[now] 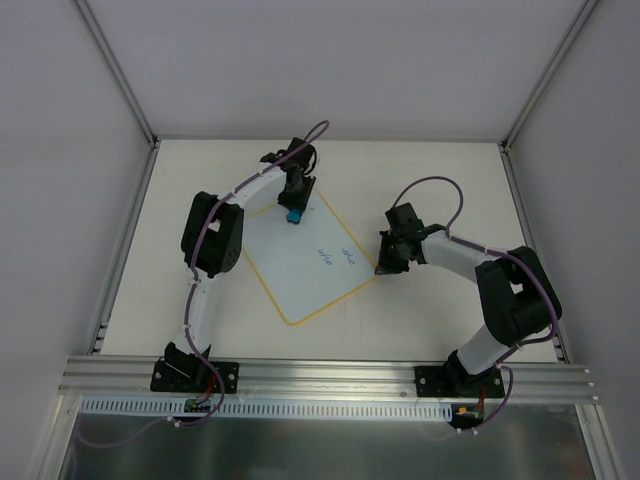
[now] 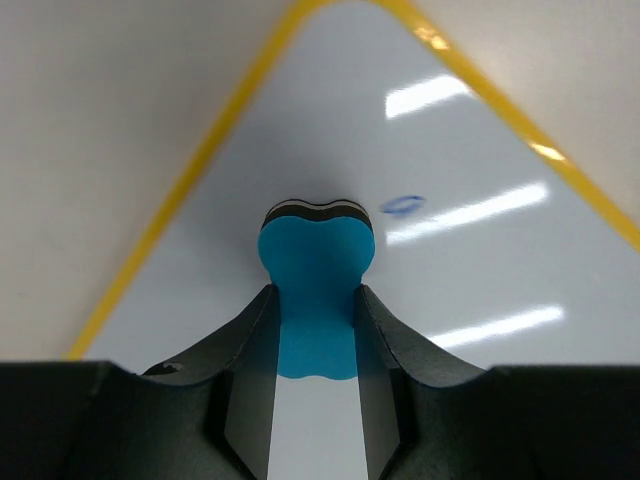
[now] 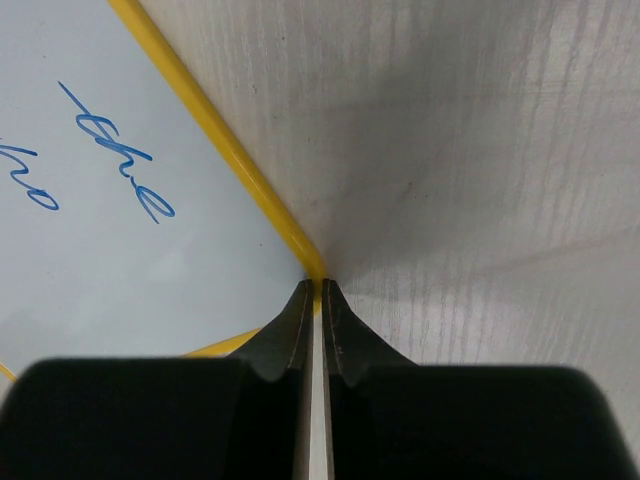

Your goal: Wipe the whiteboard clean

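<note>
1. Overhead: whiteboard (image 1: 300,270) lies skewed in the middle of the table (image 1: 430,180). Left gripper (image 1: 293,203) sits at its far corner, clamped on a blue eraser (image 1: 292,215). Right gripper (image 1: 383,265) is at the right corner.
2. Left wrist: jaws squeeze the eraser, which is at the board beside a small blue mark (image 2: 403,205).
3. Right wrist: jaws are closed at the yellow corner, and the writing (image 3: 115,150) is intact. Wiping looks barely begun; next calls for sweeps toward the words.

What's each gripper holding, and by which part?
Left gripper pinches the blue eraser by its narrow waist. Right gripper is shut, tips at the yellow corner of the whiteboard, its edge between them.
</note>
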`<state>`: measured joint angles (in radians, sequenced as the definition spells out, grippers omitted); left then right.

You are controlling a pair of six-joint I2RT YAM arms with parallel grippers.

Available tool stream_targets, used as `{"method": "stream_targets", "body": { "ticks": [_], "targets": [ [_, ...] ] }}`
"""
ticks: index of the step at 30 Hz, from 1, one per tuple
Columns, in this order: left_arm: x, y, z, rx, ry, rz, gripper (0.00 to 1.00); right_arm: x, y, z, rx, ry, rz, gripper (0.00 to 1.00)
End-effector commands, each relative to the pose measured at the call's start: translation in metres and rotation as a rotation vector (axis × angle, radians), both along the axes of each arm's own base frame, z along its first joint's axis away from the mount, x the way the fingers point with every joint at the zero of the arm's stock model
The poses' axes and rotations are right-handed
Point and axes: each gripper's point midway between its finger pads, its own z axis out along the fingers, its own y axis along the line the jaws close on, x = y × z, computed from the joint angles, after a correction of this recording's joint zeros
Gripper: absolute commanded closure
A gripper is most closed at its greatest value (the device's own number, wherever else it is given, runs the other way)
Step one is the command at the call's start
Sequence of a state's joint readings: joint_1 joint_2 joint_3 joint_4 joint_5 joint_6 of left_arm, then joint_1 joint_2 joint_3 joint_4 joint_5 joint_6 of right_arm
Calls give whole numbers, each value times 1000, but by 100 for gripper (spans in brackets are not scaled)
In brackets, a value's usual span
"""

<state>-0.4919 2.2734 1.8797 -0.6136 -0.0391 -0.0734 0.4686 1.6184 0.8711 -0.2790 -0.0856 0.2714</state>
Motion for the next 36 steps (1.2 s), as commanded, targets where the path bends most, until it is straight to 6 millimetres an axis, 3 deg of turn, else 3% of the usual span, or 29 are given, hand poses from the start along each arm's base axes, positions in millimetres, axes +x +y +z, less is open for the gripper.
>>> {"method": "stream_targets", "body": {
  "ticks": [1, 5, 11, 20, 25, 31, 36],
  "targets": [
    [8, 53, -14, 104, 52, 126, 100, -28, -24, -21, -119, 92, 20, 100],
    [14, 55, -21, 124, 50, 91, 100, -28, -25, -22, -123, 94, 27, 100],
    [7, 38, -33, 87, 90, -25, 100, -28, -23, -22, -119, 92, 38, 100],
    [-15, -12, -46, 104, 103, -237, 100, -30, -19, -20, -107, 94, 52, 100],
    [-25, -50, -48, 12, 131, -323, 98, -30, -18, -18, -107, 93, 61, 100],
    [-57, -80, -48, -94, 227, -388, 97, -29, -18, -17, -109, 85, 66, 100],
    [-90, -72, -51, -118, 333, -370, 98, -30, -18, -19, -111, 93, 68, 100]
  ]
}}
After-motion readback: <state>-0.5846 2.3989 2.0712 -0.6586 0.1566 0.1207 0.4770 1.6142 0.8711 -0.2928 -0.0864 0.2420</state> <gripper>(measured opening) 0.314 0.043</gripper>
